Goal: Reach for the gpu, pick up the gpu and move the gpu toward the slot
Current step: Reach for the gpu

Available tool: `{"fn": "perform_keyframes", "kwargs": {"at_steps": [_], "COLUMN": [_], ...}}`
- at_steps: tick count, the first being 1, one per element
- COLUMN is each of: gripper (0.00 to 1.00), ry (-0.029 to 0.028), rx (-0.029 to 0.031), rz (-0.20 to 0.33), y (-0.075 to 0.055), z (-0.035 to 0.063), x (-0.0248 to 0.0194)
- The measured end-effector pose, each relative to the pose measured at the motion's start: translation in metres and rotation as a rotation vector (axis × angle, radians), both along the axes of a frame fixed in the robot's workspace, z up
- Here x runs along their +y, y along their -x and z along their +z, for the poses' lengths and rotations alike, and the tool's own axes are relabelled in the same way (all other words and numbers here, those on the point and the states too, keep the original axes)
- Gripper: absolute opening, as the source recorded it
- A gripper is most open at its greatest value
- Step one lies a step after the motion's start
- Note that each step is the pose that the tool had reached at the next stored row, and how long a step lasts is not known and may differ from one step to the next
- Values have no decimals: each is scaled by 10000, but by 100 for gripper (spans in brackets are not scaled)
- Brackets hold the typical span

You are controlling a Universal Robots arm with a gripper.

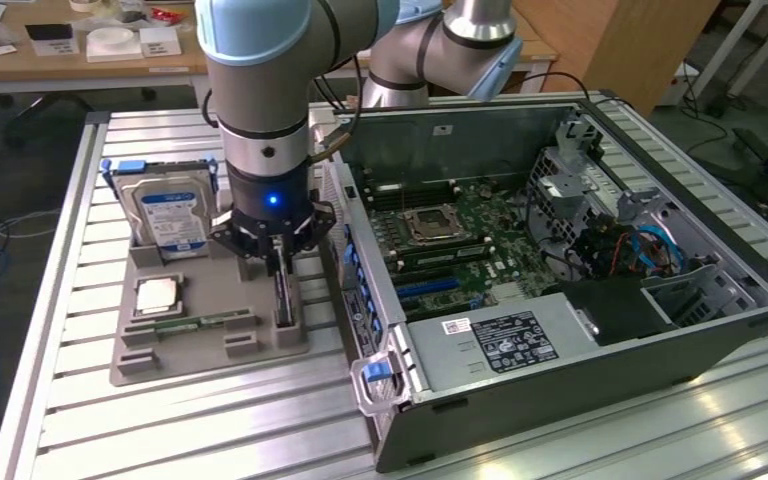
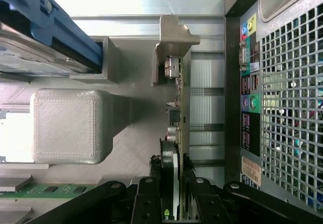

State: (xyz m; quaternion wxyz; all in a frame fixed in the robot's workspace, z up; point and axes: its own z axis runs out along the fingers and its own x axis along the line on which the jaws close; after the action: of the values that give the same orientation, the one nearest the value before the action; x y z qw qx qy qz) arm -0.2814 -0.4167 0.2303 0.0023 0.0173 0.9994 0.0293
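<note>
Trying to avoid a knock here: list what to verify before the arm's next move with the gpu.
1. Tool lined up: ok. The tool sits low over the top edge of the gpu.
2. Gpu upright: ok. It stands edge-on in the grey tray.
3. Secure hold on the gpu: cannot tell.
4. Neighbours apart: ok. The hard drive and memory stick stand clear of the gpu.
5. Case open: ok. The computer case has its side off, and the motherboard is exposed.
6. Target slot free: cannot tell.
</note>
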Motion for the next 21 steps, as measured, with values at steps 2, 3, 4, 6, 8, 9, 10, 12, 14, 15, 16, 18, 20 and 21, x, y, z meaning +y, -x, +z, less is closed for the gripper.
{"fn": "perform_keyframes", "kwargs": {"at_steps": [2, 3, 4, 6, 8, 9, 10, 12, 14, 15, 16, 18, 20, 21], "gripper": [27, 27, 27, 27, 27, 27, 27, 27, 27, 27, 27, 27, 27, 27], "ry": [-5, -7, -12, -29, -53, -64, -81, -113, -141, -148, -149, -150, -150, -150], "rx": [-3, -2, 0, 0, -1, -1, 1, 0, -1, -2, -2, -2, -2, -1], "rz": [12, 21, 35, 62, 87, 103, 122, 151, 181, 196, 200, 200, 201, 202], "y": [0, 0, 0, 0, 0, 0, 0, 0, 0, 0, 0, 0, 0, 0], "z": [10, 22, 38, 76, 118, 138, 164, 215, 262, 278, 280, 280, 280, 282], "x": [0, 0, 0, 0, 0, 0, 0, 0, 0, 0, 0, 0, 0, 0]}}
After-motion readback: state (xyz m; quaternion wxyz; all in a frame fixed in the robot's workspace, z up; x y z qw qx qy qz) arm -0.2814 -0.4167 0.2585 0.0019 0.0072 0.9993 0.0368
